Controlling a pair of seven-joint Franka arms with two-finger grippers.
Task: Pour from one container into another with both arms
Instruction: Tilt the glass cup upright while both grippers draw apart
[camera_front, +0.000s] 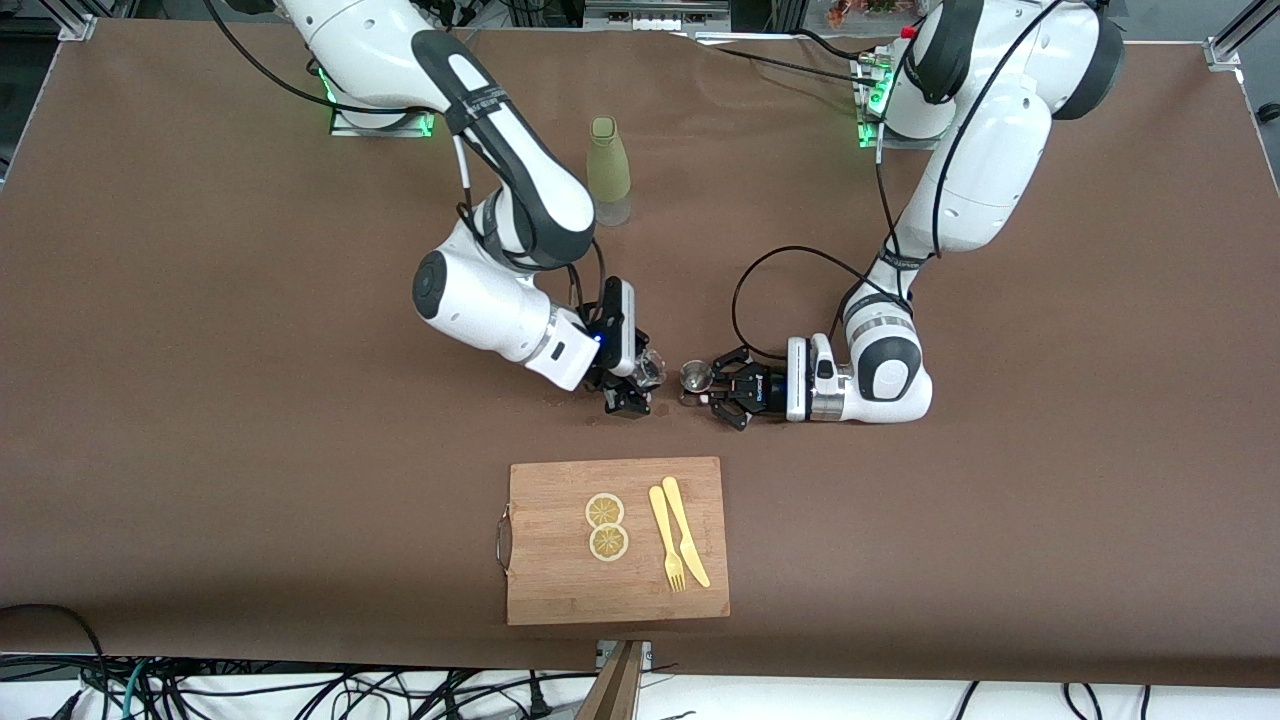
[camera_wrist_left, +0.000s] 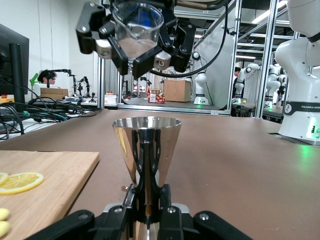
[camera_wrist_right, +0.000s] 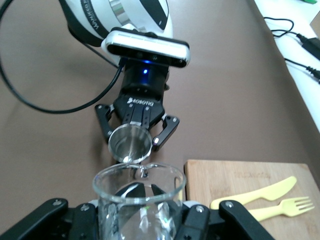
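My pour is over. My right gripper (camera_front: 640, 385) is clamped on a small clear glass beaker (camera_wrist_right: 139, 200), held above and to one side of the steel jigger (camera_wrist_left: 146, 150). My left gripper (camera_front: 722, 392) is clamped on that jigger's waist and holds it upright near the middle of the table, just off the cutting board's (camera_front: 560, 590) edge that faces my bases. Beaker lip and jigger rim are clearly apart.

To do this well, I judge I had to rotate the beaker slowly about its spout, keeping the lip centred over the narrow cup so nothing ran down the outside. My left arm simply had to keep the jigger level and motionless. The jigger is small, so it would fill quickly; I had to ease back before it brimmed.

A tall greenish bottle (camera_front: 608, 170) stands well apart, toward my bases.
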